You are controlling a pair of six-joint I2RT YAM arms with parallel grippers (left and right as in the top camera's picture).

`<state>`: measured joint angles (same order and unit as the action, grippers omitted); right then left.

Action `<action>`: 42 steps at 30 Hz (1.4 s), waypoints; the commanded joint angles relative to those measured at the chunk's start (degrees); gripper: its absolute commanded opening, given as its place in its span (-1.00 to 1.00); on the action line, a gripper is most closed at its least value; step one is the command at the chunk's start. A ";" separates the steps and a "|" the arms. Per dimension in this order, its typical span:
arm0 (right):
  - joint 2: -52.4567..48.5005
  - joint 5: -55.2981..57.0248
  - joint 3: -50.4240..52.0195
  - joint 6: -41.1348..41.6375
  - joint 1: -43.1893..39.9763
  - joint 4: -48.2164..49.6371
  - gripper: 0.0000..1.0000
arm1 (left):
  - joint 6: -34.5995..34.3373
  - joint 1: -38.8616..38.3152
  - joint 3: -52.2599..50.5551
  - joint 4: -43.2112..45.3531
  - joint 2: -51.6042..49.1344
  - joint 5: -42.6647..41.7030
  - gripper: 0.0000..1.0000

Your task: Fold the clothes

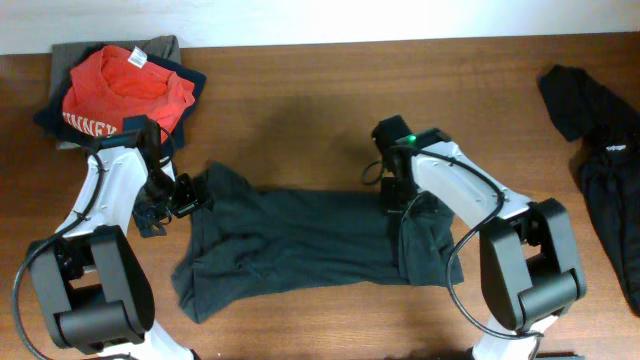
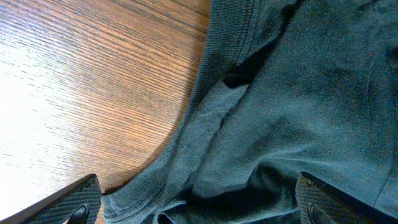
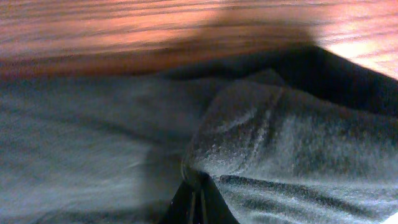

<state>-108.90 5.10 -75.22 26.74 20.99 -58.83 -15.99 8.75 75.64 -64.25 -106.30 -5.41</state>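
Clothes here meant chiefly a dark shirt (image 1: pixel 300 240), which lay rumpled and stretched sideways across the near half of the table (image 1: pixel 300 90), its lower edge close to the front rim, between the two arms. At its right end the right gripper (image 3: pixel 196 205) was pressed together on a raised fold of the shirt, the cloth bunching up out of the closed fingertips; how many layers were caught in that pinch could not be told. At the left end the left gripper (image 2: pixel 199 208) was spread wide and held nothing, one finger over bare wood and the other over fabric, with a ribbed edge of the shirt running between them; whether the fingers touched the cloth could not be told. Farther back, an orange garment (image 1: pixel 125 90) sat on a small stack at the far left corner, and a black garment (image 1: pixel 600 150) lay loose at the far right, well apart from the shirt. My judgement was that the main risk came from the unanchored left end: a pull by the right arm would likely drag the whole shirt instead of folding it. A small pinch on thick cloth might also slip, or lift only one layer, leaving a crooked fold, and the wrinkles underneath would get folded in.
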 commanded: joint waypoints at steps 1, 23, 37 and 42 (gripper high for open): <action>-0.42 0.09 -1.33 -1.42 2.49 -0.04 -0.92 | 0.66 -0.13 -0.50 0.11 1.22 -0.37 0.98; -0.44 -4.55 -1.42 -4.59 3.82 3.72 -0.92 | 0.66 -0.13 -0.55 -0.09 1.22 -0.39 0.98; 2.27 4.76 -12.96 -3.34 1.25 -13.81 -0.92 | 0.66 -0.13 -0.55 -0.09 1.22 -0.37 0.98; 3.15 2.93 -16.46 -4.46 -4.02 -18.21 -0.08 | 0.66 -0.13 -0.55 -0.04 1.22 -0.39 0.98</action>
<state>-107.96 6.68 -89.67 22.28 20.47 -75.99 -15.99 8.75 75.57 -64.27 -106.30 -5.39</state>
